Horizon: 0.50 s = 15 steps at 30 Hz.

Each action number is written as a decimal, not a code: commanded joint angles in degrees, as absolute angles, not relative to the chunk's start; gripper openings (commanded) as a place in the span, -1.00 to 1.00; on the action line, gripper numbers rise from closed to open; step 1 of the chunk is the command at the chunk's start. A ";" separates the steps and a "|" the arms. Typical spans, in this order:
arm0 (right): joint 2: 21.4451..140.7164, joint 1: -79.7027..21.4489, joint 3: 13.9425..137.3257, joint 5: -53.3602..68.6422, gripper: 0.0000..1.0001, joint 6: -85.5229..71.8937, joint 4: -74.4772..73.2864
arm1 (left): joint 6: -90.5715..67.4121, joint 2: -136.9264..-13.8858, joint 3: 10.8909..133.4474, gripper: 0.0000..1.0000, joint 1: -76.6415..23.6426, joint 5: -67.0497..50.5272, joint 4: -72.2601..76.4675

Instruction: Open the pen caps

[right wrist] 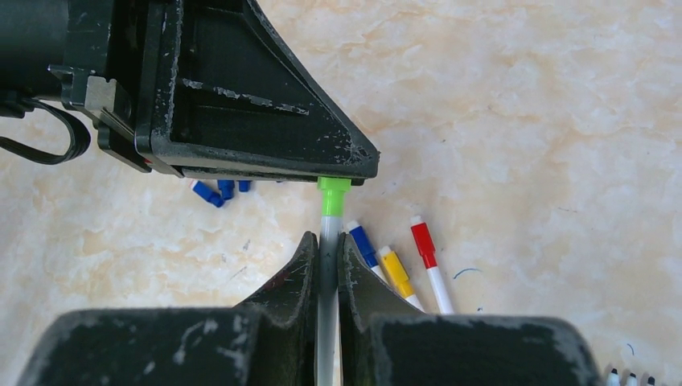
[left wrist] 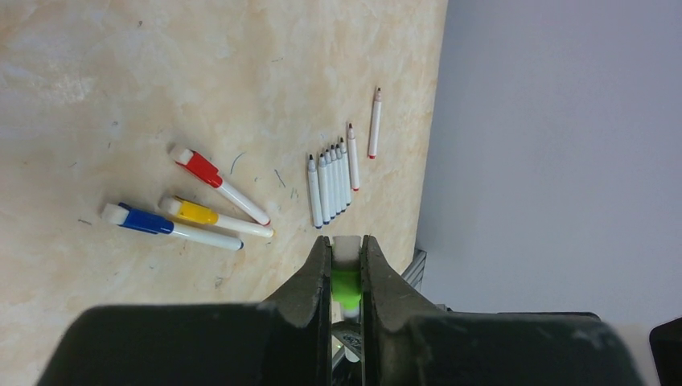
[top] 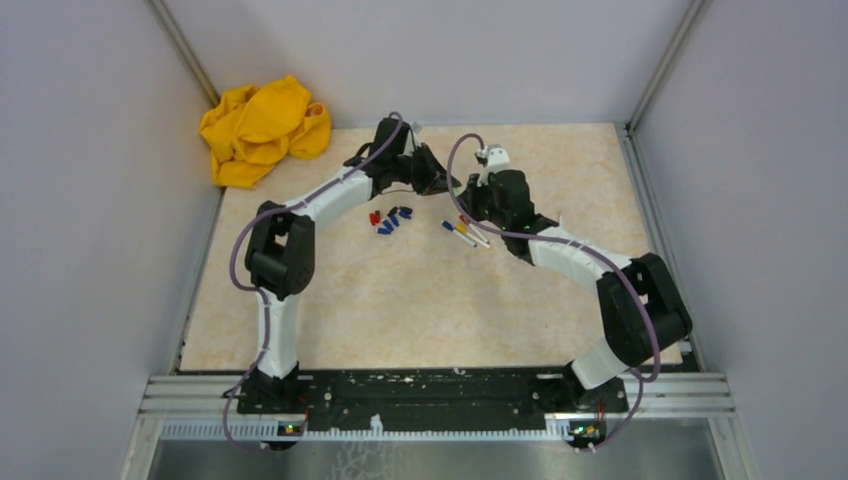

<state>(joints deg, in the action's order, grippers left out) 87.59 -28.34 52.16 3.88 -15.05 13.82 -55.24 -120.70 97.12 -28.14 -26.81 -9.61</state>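
Left pincer (left wrist: 347, 245) clamps the green cap (left wrist: 346, 285), right pincer (right wrist: 326, 241) its barrel (right wrist: 329, 229); three capped pens (left wrist: 193, 214) lie nearby.

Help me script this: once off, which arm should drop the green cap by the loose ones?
Left: left gripper grips the green cap, loose caps beside it; right gripper holds the barrel.

From the overhead view I see a crumpled yellow cloth (top: 262, 128) bunched at the far left corner of the beige marbled table (top: 420, 310), close against the grey wall (top: 90, 250). On my left wrist view, uncapped white pen barrels (left wrist: 330, 185) lie side by side in a tight row near the table's edge, and an outer barrel (left wrist: 375, 123) lies apart from them. Faint ink marks (left wrist: 235, 163) dot the surface.
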 commanded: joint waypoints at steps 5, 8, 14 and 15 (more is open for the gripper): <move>80.86 -30.95 45.51 8.08 -1.00 -15.60 -0.71 | -51.88 -124.29 103.97 -1.00 -18.85 -2.93 -4.63; 80.48 -31.59 44.53 7.67 -1.00 -16.17 -0.44 | -52.31 -124.34 104.06 -1.00 -18.43 -2.03 -4.96; 81.00 -32.86 43.37 6.30 -1.00 -16.60 1.14 | -52.23 -124.21 105.08 -1.00 -17.84 -1.89 -5.43; 81.08 -32.87 43.21 6.17 -1.00 -16.70 1.36 | -52.13 -124.23 105.22 -1.00 -17.80 -2.02 -5.39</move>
<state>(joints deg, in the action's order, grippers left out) 82.11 -31.18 44.58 3.75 -16.10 8.93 -52.82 -124.14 102.21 -24.45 -15.38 -10.20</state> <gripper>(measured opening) 0.011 0.163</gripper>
